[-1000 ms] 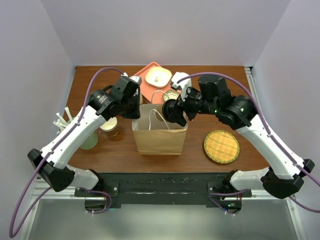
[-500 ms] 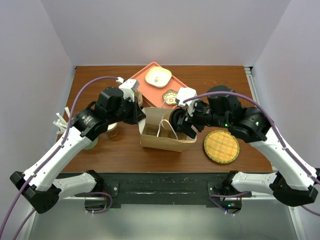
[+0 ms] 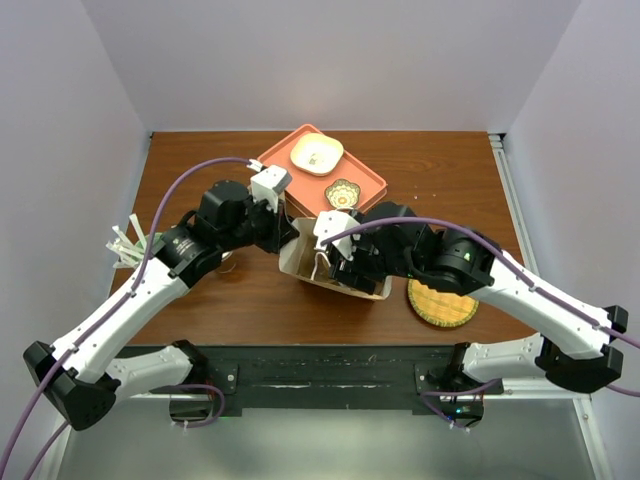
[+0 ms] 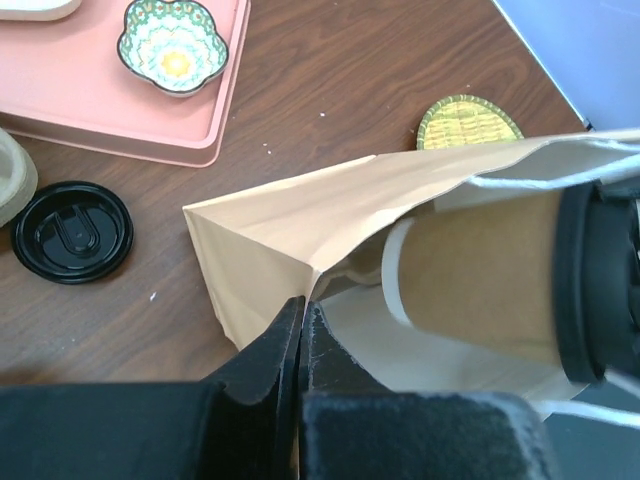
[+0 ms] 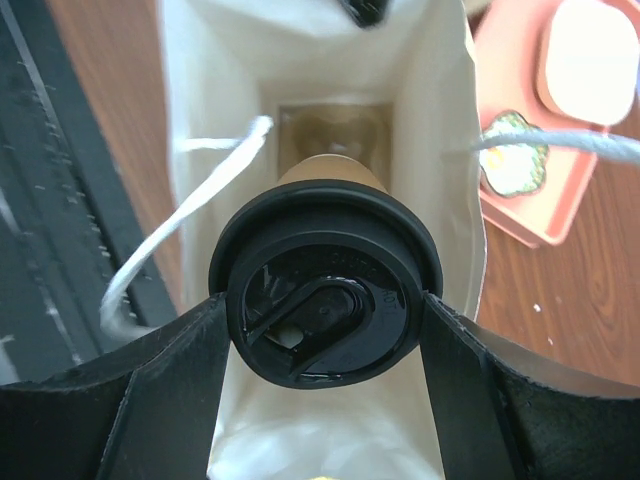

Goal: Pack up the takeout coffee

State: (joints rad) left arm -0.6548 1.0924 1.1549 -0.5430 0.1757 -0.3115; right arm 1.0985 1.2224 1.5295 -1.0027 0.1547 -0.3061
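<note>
**Coffee held in the bag's mouth**

The coffee (image 5: 325,300) is clamped at its lid between the right fingers (image 5: 195,365). It is held in the open mouth of the bag (image 4: 290,215), with its base turned towards the bag's bottom. The bag's rim is pinched at a corner fold by the left fingers (image 4: 296,335), which are pressed together on the paper. The bag is tilted on the counter (image 3: 440,170). Beyond the bag, a tray (image 4: 110,110) and a loose lid (image 4: 72,232) are seen.
</note>
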